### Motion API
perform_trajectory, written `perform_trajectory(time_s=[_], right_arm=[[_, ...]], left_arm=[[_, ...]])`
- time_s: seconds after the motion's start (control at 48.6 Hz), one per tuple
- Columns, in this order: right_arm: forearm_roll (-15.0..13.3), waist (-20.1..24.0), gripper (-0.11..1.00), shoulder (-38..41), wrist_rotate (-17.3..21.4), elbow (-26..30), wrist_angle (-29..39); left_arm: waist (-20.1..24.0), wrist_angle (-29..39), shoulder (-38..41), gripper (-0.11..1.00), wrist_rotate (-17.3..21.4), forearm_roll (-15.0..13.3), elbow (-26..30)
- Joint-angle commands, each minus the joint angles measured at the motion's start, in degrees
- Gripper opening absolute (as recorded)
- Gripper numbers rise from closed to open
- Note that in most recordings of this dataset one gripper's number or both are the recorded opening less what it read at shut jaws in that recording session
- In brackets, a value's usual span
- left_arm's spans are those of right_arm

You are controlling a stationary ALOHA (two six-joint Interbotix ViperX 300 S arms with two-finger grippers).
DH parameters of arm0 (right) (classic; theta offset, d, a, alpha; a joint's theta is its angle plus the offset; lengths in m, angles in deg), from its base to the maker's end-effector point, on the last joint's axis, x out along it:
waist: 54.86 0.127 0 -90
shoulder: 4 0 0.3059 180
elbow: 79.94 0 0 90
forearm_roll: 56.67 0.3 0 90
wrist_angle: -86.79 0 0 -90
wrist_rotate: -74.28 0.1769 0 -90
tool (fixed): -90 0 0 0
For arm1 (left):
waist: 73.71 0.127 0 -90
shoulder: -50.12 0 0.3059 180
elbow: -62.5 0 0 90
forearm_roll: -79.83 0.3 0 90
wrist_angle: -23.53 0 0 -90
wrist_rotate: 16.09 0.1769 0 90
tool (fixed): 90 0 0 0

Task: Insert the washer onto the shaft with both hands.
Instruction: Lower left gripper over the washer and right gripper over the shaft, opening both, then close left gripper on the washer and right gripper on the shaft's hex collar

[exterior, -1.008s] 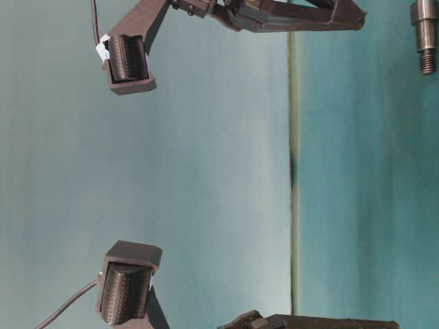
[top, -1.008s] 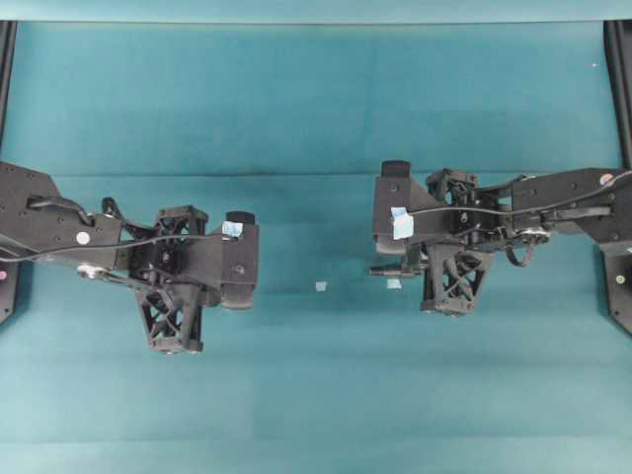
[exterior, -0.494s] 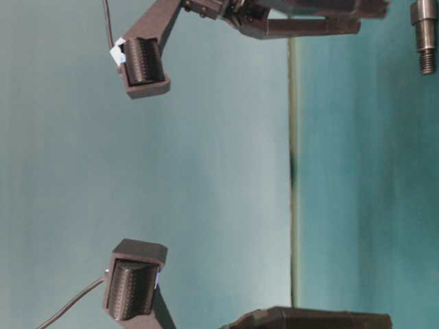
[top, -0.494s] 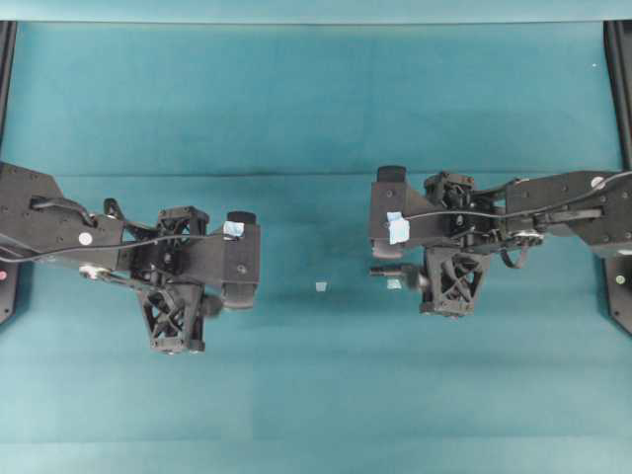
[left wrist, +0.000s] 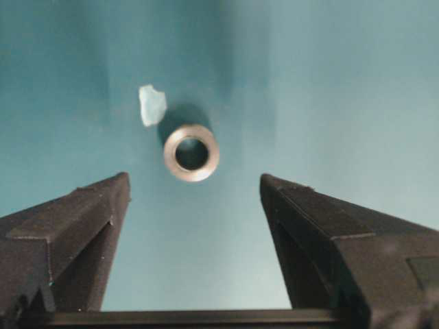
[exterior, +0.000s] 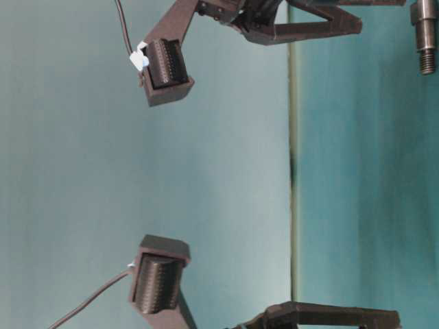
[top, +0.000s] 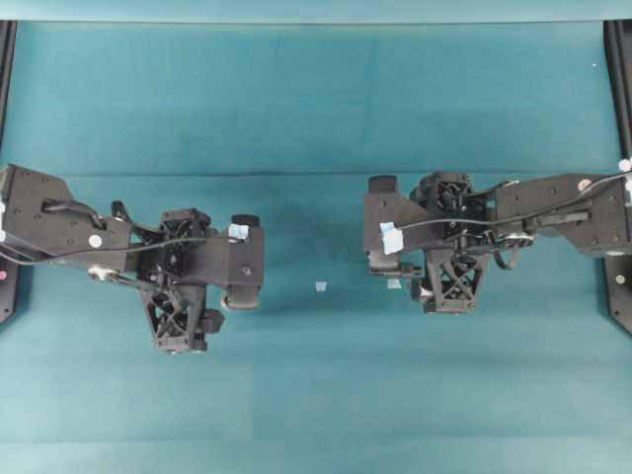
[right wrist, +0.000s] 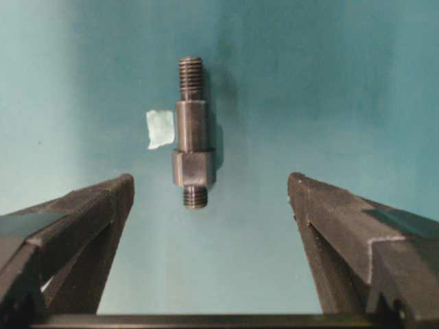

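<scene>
The washer, a small grey metal ring with a dark hole, lies flat on the teal mat just ahead of my left gripper. Its fingers stand wide apart and hold nothing. In the overhead view my left gripper covers the washer. The shaft, a stepped dark rod with threaded ends and a thicker collar, lies flat ahead of my right gripper, which is open and empty. The shaft also shows at the top right of the table-level view. In the overhead view my right gripper hangs over that spot.
A pale blue tape scrap lies beside the washer and another beside the shaft. A third scrap lies on the mat between the two arms. Black frame rails run along the left and right edges.
Both grippers have gone from shut to open. Both arms have sunk a little toward the mat, and the right one has shifted slightly left.
</scene>
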Motion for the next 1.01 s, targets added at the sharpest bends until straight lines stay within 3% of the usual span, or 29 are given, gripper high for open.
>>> perform_trajectory(time_s=[0.0, 0.72, 0.987], right_arm=[[-0.18, -0.09, 0.93, 0.18, -0.44, 0.79, 0.00], [-0.18, -0.09, 0.92, 4.39, -0.09, 0.44, -2.20], [-0.18, -0.09, 0.92, 4.66, -0.09, 0.18, -3.43]], left_arm=[[0.44, -0.88, 0.18, 0.82, -0.09, 0.18, 0.35], [0.79, -5.01, 4.83, 0.81, -0.53, 0.18, 0.79], [0.62, -5.54, 6.33, 0.81, -2.99, 0.18, 0.79]])
